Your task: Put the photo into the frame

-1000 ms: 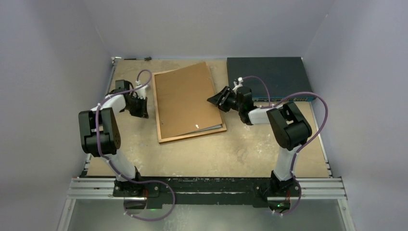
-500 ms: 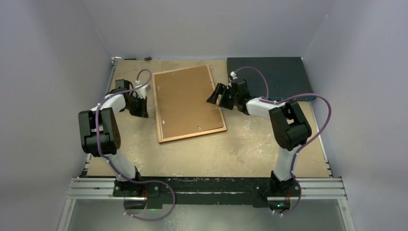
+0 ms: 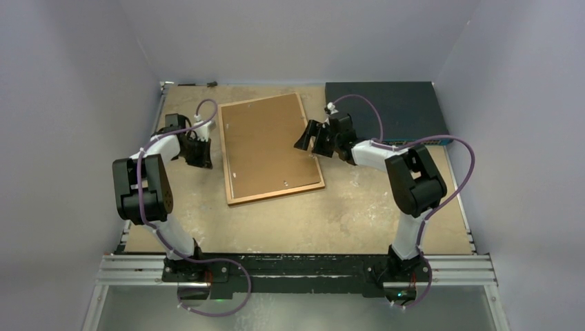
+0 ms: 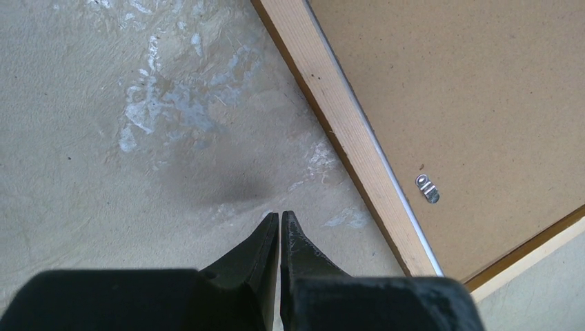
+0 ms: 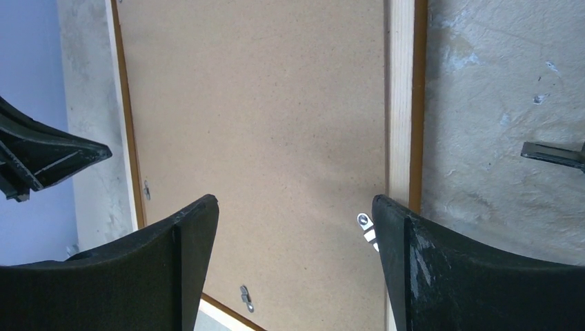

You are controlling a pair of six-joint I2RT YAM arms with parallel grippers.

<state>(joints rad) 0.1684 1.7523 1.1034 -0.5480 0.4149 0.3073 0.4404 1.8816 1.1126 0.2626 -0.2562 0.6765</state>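
1. Right gripper (image 3: 308,136) is hovering with its jaws spread wide and gripping nothing. It is straddling the frame's (image 3: 276,194) right rail about midway along.
2. Left gripper (image 3: 200,153) is sitting clenched on nothing, over bare table (image 3: 345,207) just beside the frame's left rail and apart from it.
3. Frame is lying face down, back up, mid-table between the two grippers, with the blue box (image 3: 386,110) off its far right corner. Backing board (image 3: 269,145) is sitting flush inside the rails.
4. Photo is not showing in any view. It may be lying under the board, but this cannot be confirmed.
5. Long axis of the frame is running near-to-far and is slightly skewed, with the far end leaning left and the near end leaning right.
6. Risks, as judgement:
   - A turn clip (image 5: 364,222) is showing beside the right fingertip. If the clips are not swung over the board, it is only resting loose and could lift or fall out.
   - A fingertip coming down on the rail edge could catch the board and pry it up, disturbing whatever is lying beneath.
   - Sideways pushing on a clip could slide the whole frame across the smooth table, as nothing is bracing it. The left gripper is not touching the opposite rail.
   - Hard downward pressing is risking the glass underneath.
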